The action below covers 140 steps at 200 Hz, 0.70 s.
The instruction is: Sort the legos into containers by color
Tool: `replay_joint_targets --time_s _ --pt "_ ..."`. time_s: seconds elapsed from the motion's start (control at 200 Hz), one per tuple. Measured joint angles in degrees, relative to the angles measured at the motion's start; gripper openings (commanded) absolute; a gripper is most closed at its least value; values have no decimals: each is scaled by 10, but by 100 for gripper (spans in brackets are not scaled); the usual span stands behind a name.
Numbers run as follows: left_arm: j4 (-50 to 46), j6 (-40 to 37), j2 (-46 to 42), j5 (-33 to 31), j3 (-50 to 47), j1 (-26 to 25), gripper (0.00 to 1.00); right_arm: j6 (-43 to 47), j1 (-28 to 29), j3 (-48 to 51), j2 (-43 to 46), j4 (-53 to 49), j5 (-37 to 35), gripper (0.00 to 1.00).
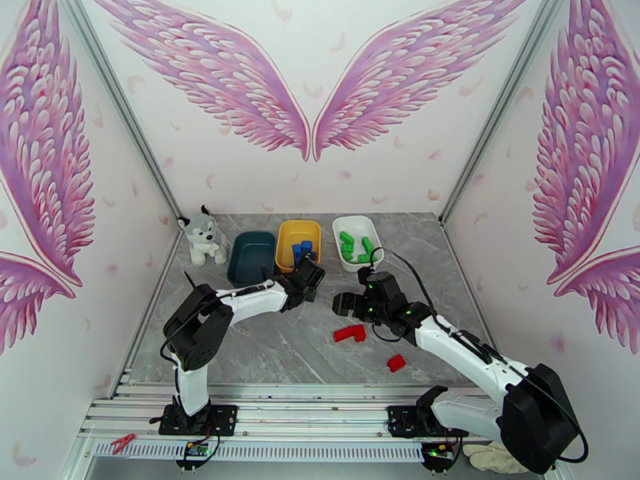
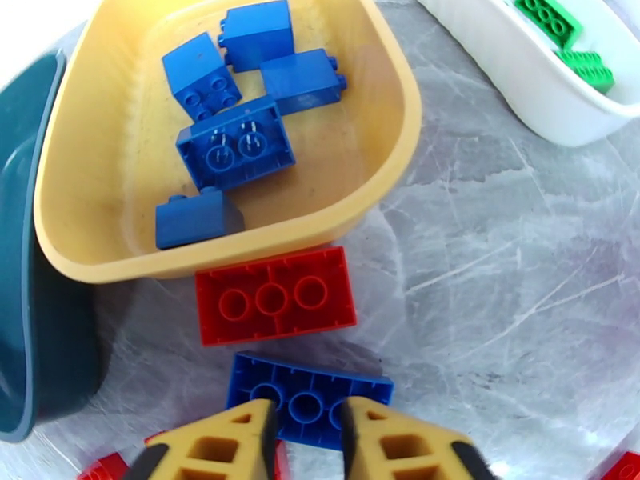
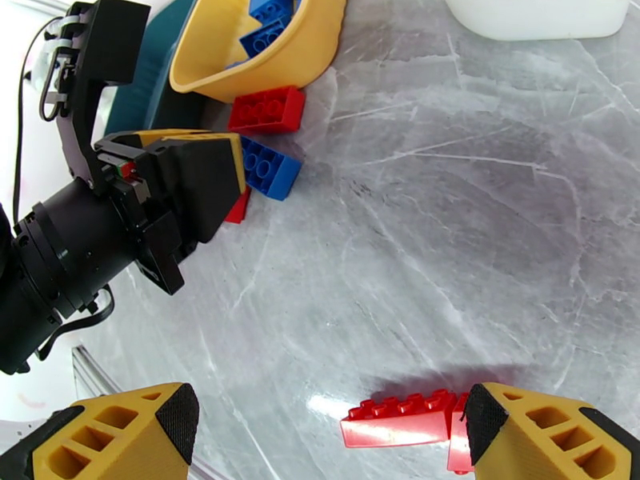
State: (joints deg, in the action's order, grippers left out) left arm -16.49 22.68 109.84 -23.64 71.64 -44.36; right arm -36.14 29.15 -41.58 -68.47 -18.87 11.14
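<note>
I see two matching machines: the left arm (image 1: 248,300) and right arm (image 1: 460,350) have glossy white links and chunky black joint housings, and each stands on a black base (image 1: 196,418) bolted to a silver rail. Small green lights (image 1: 408,311) glow on the right one's wrist, where a thin black cable (image 1: 396,262) loops. The left fingers (image 2: 228,442) and right fingers (image 3: 120,432) are mustard-yellow lattice wedges with black pads.

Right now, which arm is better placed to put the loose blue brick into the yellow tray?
Left. The left gripper has its tips at the blue brick, just beside the yellow tray of blue bricks. The right gripper hangs open near a red brick, farther from that tray.
</note>
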Motion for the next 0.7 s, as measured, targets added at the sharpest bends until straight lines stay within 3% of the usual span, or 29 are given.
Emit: replay_joint_targets --time_s 0.065,0.16,0.7 --pt "-3 -5 0 -1 0 0 71 0 -2 0 0 0 0 94" --pt "-5 -9 1 2 0 2 80 0 -3 0 0 0 0 94" --pt "18 -23 55 102 3 59 83 0 -3 0 0 0 0 94"
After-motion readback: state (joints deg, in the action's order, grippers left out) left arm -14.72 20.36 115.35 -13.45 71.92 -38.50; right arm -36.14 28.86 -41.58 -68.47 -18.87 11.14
